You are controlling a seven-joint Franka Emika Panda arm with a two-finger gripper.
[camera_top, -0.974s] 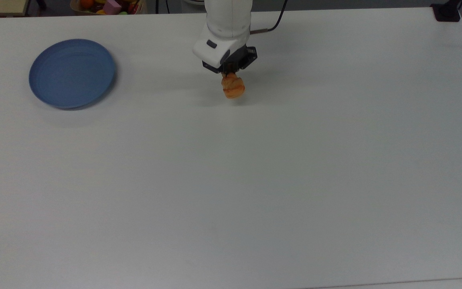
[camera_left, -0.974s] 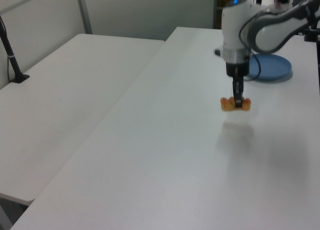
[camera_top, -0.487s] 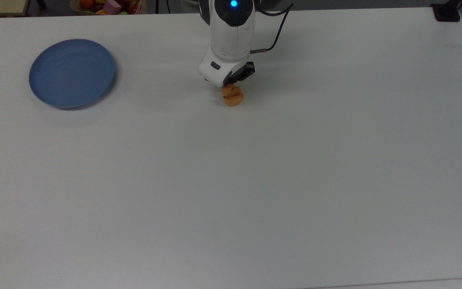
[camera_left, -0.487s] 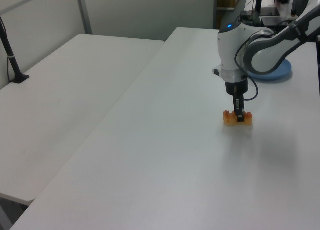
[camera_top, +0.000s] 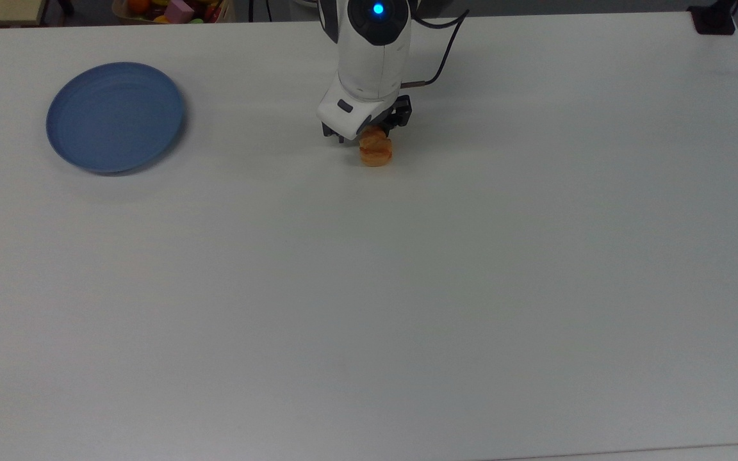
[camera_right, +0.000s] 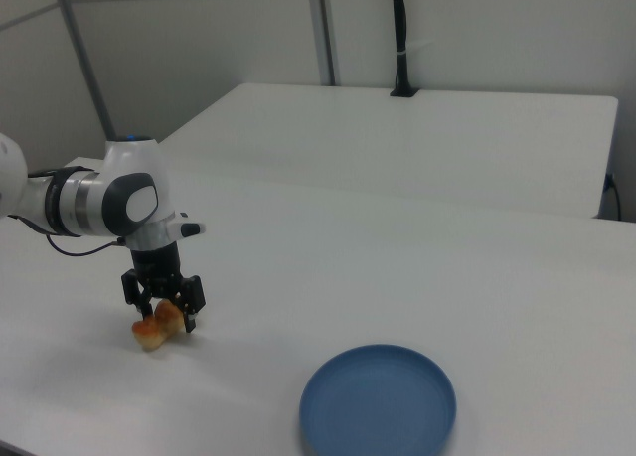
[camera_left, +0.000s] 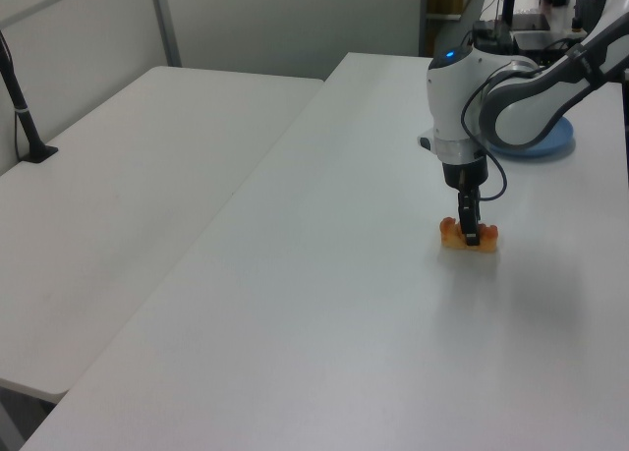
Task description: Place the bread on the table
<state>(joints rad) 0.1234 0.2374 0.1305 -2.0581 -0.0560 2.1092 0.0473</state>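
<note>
- Hand: one, pointing straight down at the counter. In the right view its two fingers stand apart, spread wider than the bread, one on each side; released, gripping nothing. Whether a fingertip touches the crust cannot be told.
- Bread: one golden-orange bun, resting on the white counter directly under the hand. In the top view it lies toward 12 o'clock from the counter's centre, near the far edge.
- Blue plate: one, empty, well apart from the bread, toward 9 o'clock from it in the top view.
- Arm: one, white, with a blue light lit on its upper housing.
- Writing: no readable brand, label or text on any item.
- Second white table: one, adjoining the counter.
</note>
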